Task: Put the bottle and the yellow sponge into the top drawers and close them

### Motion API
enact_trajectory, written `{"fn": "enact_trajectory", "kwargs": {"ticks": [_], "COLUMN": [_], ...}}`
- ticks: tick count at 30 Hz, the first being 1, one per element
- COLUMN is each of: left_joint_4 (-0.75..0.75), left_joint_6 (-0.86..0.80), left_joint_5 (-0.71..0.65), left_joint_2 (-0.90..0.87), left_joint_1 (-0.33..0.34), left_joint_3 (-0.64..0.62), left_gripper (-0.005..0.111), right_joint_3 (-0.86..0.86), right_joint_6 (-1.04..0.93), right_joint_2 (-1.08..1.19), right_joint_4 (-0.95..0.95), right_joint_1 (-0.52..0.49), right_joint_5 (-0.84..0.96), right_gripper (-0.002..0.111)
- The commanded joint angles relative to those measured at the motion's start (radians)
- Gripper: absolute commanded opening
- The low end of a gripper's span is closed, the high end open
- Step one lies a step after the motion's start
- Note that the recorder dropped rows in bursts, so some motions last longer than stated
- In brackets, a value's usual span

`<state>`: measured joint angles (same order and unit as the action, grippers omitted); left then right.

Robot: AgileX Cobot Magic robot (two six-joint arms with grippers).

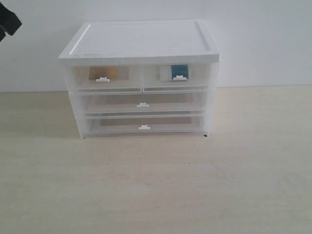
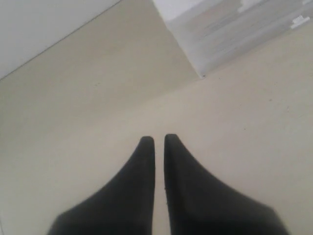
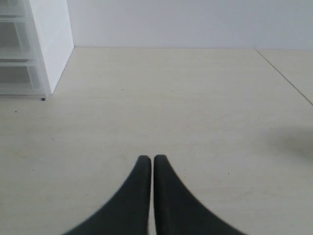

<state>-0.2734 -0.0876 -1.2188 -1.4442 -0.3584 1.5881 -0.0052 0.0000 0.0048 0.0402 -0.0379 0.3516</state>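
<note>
In the exterior view a white drawer cabinet (image 1: 141,44) stands at the back of the table. Its two top drawers are pushed in: the left one (image 1: 105,84) shows the yellow sponge (image 1: 108,72) through its translucent front, the right one (image 1: 176,84) shows the bottle (image 1: 178,71) with its teal label. My left gripper (image 2: 159,139) is shut with nothing in it, over bare table well off the cabinet's corner (image 2: 200,73). My right gripper (image 3: 152,159) is shut and empty too, far from the cabinet (image 3: 49,44). Only a dark part of the left arm (image 1: 9,22) shows in the exterior view.
Two full-width drawers (image 1: 142,105) (image 1: 144,126) sit shut below the top pair. The pale wooden table (image 1: 156,185) stretches in front of the cabinet, with a white wall (image 1: 263,39) behind it.
</note>
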Motion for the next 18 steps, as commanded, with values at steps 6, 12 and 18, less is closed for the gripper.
{"fn": "enact_trajectory", "kwargs": {"ticks": [6, 12, 18], "left_joint_4": [0.018, 0.031, 0.032], "left_joint_6": [0.156, 0.179, 0.179], "left_joint_5": [0.229, 0.383, 0.405], "left_joint_2": [0.295, 0.483, 0.639], "left_joint_1": [-0.001, -0.001, -0.001], "left_joint_3": [-0.314, -0.527, -0.657], "left_gripper": [0.004, 0.004, 0.004], "right_joint_3": [0.005, 0.005, 0.005], "right_joint_6": [0.0, 0.0, 0.0], "right_joint_2": [-0.005, -0.005, -0.005], "right_joint_4": [-0.001, -0.001, -0.001], "right_joint_1": [-0.002, -0.002, -0.002], "right_joint_5": [-0.011, -0.011, -0.011], "right_gripper": [0.0, 0.0, 0.0]}}
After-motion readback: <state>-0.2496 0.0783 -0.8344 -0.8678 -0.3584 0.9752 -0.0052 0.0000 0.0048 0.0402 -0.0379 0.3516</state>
